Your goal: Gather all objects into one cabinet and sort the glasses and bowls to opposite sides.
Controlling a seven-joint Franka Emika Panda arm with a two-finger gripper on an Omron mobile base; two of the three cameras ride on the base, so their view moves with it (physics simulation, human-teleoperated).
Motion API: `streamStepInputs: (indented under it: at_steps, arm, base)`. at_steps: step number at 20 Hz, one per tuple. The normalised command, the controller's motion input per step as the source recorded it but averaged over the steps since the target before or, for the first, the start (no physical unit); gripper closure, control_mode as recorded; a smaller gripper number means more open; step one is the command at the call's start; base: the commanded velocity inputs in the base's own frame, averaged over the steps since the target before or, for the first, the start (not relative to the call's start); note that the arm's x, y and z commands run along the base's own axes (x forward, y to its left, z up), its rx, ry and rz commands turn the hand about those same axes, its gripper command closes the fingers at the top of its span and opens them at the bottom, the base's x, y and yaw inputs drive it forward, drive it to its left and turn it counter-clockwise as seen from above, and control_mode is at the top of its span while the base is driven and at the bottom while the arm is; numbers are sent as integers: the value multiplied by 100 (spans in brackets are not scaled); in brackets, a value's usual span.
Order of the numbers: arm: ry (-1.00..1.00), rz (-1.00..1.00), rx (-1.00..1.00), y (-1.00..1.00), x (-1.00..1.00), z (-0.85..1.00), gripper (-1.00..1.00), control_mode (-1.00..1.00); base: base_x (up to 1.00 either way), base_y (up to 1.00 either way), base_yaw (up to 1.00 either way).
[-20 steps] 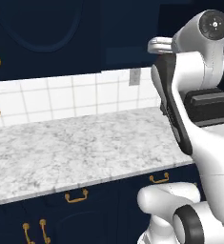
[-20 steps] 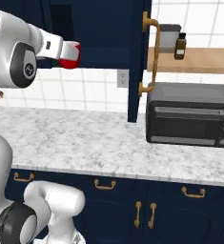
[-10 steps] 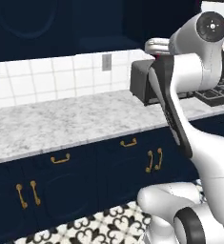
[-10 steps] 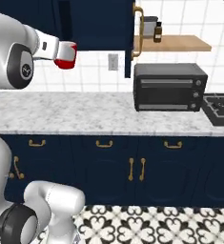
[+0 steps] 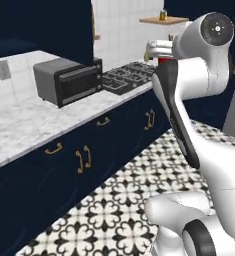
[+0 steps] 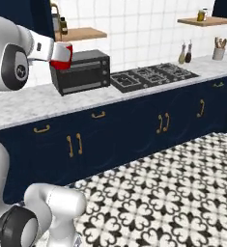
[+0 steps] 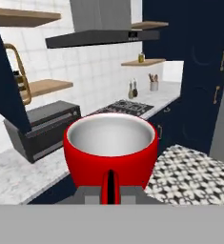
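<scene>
You are carrying a red cup, pinched in the gripper by its handle; one grey finger shows on either side of that handle. In the right base view the cup hangs in the air just in front of the toaster oven, above the marble counter.

The cup stands upright, mouth up, its axis vertical. It is about as tall as wide, so it has no real long axis.

Risks, as I judge them: the grip holds the handle only, so a sharp turn of the base or a quick arm swing could rock the cup loose and drop it on the patterned floor. The cup is also held out ahead of the arm, near the toaster oven, so swinging toward it could knock the rim. Keep the wrist level, or the cup tips.
</scene>
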Motion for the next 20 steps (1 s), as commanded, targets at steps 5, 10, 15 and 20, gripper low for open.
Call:
streamStepInputs:
  at_steps: [5, 10, 15, 20]
  arm:
    - [0, 0, 0, 0, 0, 0, 100, 100]
    - [0, 0, 0, 0, 0, 0, 100, 100]
    - [0, 0, 0, 0, 0, 0, 100, 100]
    - [0, 0, 0, 0, 0, 0, 100, 100]
  base:
    - [-52, -6, -72]
    - [-39, -15, -68]
    - [-39, -9, -73]
    - [-36, -24, -62]
